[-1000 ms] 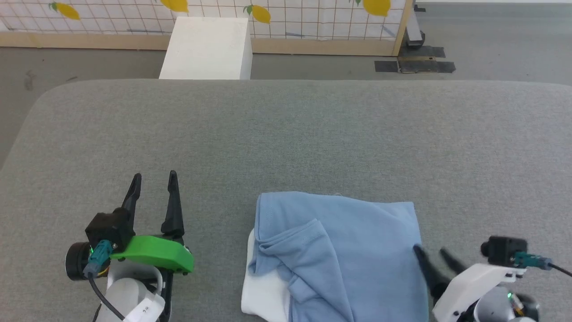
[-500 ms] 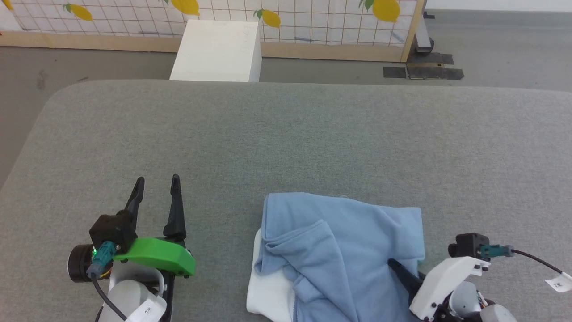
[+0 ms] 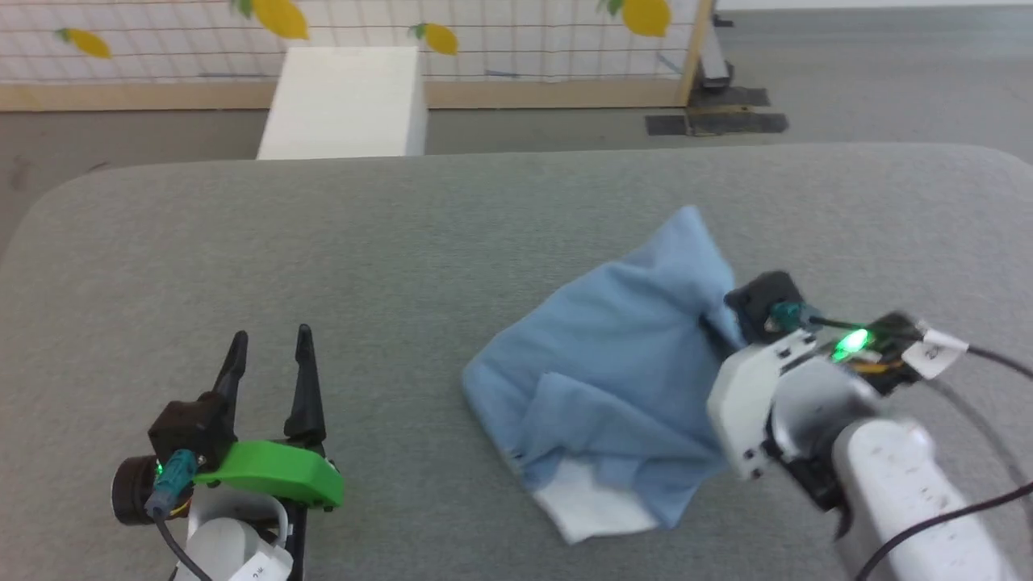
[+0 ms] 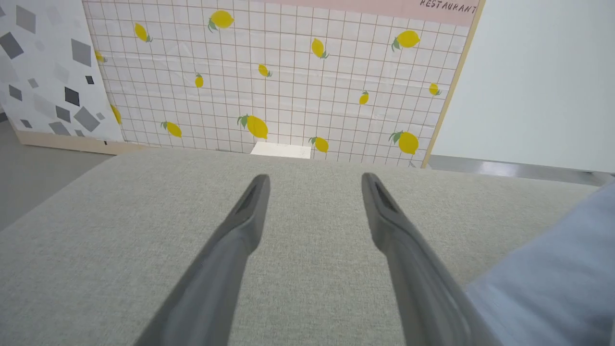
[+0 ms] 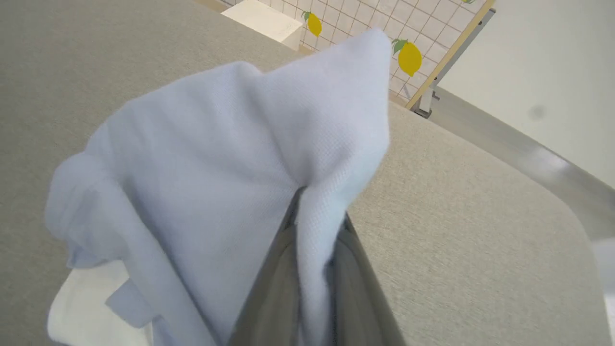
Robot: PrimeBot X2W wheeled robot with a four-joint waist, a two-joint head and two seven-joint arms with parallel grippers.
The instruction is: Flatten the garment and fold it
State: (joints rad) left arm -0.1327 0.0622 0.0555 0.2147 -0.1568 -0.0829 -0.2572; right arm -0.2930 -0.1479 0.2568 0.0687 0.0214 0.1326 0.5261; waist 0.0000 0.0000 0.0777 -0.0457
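At the lower left of the head view the left gripper [image 3: 272, 332] hovers over the grey upholstered surface [image 3: 403, 242], its two dark fingers spread apart with nothing between them. Beyond the far edge of that surface a white box [image 3: 343, 101] stands on the floor in front of a lemon-printed grid panel [image 3: 484, 32]. Right of centre lies the garment [image 3: 613, 355], a bunched light-blue shirt. Its white section [image 3: 593, 504] rests on the surface at the near edge, and its far corner is raised into a peak. At the right, the right gripper [image 5: 318, 223] is clenched on a fold of the garment's right side, the cloth pinched between its fingers and draping over them.
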